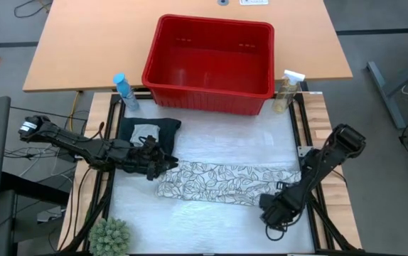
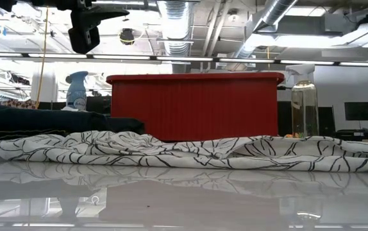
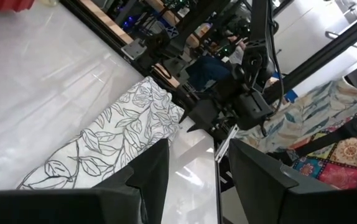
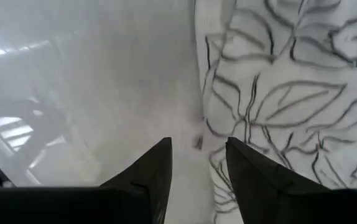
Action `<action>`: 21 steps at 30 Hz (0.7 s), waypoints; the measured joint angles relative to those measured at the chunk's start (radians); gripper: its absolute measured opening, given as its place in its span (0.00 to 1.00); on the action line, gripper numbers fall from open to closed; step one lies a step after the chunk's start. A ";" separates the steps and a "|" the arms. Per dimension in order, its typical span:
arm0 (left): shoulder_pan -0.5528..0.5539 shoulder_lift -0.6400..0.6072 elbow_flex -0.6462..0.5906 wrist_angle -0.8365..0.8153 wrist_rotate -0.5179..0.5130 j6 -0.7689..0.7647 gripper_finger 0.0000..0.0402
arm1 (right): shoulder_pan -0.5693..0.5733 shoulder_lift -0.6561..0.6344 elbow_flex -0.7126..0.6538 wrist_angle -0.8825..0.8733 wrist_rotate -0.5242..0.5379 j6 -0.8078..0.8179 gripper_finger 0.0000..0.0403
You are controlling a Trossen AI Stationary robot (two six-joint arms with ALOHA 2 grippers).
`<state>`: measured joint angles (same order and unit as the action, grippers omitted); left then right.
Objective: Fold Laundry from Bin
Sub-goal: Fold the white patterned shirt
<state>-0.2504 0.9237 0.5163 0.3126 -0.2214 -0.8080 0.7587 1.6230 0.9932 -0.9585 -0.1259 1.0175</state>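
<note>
The counter (image 1: 211, 146) has a pale glossy top, and behind it stands a wooden table (image 1: 83, 43). The red bin (image 1: 211, 64) sits at the far edge of the counter, partly on the wooden table, and in the high view it looks empty inside. The leaf cloth (image 1: 225, 181), white with grey leaves, lies stretched across the middle of the counter, wrinkled and flat. The dark trousers (image 1: 163, 128) lie in a folded heap near the left far corner of the counter, just in front of the bin, and the small grey cloth (image 1: 144, 133) rests on top of them. The left arm reaches in from the left side, and the left gripper (image 1: 163, 165) is above the left end of the leaf cloth, beside the trousers; its jaws are spread and hold nothing. The right gripper (image 1: 269, 206) is low at the right near corner of the leaf cloth; its jaws are spread too, with the cloth edge just ahead of them, not pinched. A blue spray bottle (image 1: 124, 91) stands left of the bin and a clear spray bottle (image 1: 288, 91) stands right of it. A small green plant (image 1: 110, 236) is at the near left corner.
</note>
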 joint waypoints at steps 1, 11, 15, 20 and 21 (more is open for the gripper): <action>0.000 0.000 0.000 0.000 -0.001 -0.003 0.39 | 0.008 0.000 0.000 0.004 0.000 0.006 0.43; 0.000 0.047 0.002 0.007 -0.011 -0.035 0.39 | 0.050 0.000 0.000 0.014 0.009 0.054 0.43; 0.000 0.097 0.002 0.087 -0.012 -0.032 0.39 | 0.060 0.000 0.000 0.025 0.020 0.078 0.43; 0.000 0.180 0.002 0.172 -0.005 -0.029 0.39 | 0.061 0.000 0.000 0.043 0.022 0.088 0.43; 0.000 0.198 0.006 0.173 0.002 -0.036 0.39 | 0.061 0.000 0.000 0.049 0.023 0.085 0.43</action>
<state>-0.2504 1.1222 0.5223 0.4859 -0.2192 -0.8435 0.8192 1.6230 0.9928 -0.9095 -0.1033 1.1024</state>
